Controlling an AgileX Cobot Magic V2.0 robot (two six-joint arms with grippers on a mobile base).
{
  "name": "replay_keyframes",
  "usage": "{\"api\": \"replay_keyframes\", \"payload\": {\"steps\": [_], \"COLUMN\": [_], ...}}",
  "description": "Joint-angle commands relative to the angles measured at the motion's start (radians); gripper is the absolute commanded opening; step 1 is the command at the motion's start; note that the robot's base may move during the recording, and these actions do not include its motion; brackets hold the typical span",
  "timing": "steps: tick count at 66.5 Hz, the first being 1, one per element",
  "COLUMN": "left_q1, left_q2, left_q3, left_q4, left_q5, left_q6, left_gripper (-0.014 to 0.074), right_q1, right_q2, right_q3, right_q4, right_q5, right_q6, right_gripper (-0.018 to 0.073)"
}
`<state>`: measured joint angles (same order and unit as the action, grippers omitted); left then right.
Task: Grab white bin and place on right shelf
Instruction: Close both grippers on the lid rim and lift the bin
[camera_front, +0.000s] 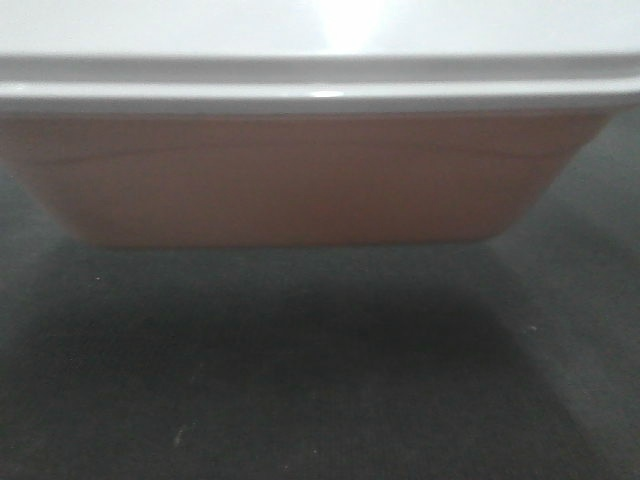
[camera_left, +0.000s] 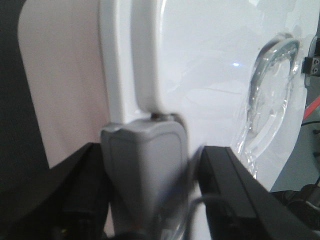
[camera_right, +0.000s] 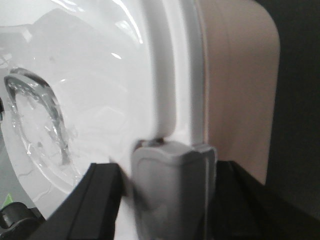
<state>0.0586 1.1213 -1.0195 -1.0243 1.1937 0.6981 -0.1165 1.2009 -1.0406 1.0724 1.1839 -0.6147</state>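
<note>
The white bin fills the front view very close up, its pinkish side under a glossy white lid, with dark ground visible beneath it. In the left wrist view my left gripper is shut on the bin at a grey latch, one black finger on each side. The right wrist view mirrors this. My right gripper is shut on the bin around its grey latch. The right shelf is out of view.
Dark grey flooring lies under and in front of the bin. A clear curved handle is moulded into the lid. Dark equipment with a red cable shows past the bin's far edge.
</note>
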Motion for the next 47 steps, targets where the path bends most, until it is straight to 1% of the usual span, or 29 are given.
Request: {"api": "replay_keyframes", "payload": {"steps": [1, 26, 39, 47], "left_q1": [-0.009, -0.009, -0.009, -0.009], "left_q2": [-0.076, -0.191, -0.193, -0.193], "left_q3": [-0.033, -0.033, -0.033, -0.033], "left_q4": [-0.122, -0.123, -0.159, -0.194], "left_q5": [0.122, 0.1, 0.061, 0.036], "left_q6": [0.01, 0.01, 0.01, 0.01], "left_gripper": [0.0248, 0.0248, 0.0248, 0.0248], "right_q1": [0.002, 0.002, 0.002, 0.002], "right_q2": [-0.08, -0.243, -0.293, -0.298], "right_q3": [-0.038, -0.038, -0.038, -0.038], "right_q4": [0.13, 0.133, 0.133, 0.133], "right_q5": [0.15, 0.132, 0.131, 0.131], "right_q6": [-0.008, -0.008, -0.008, -0.008], "right_gripper": [0.0429, 0.0429, 0.0429, 0.0429]}}
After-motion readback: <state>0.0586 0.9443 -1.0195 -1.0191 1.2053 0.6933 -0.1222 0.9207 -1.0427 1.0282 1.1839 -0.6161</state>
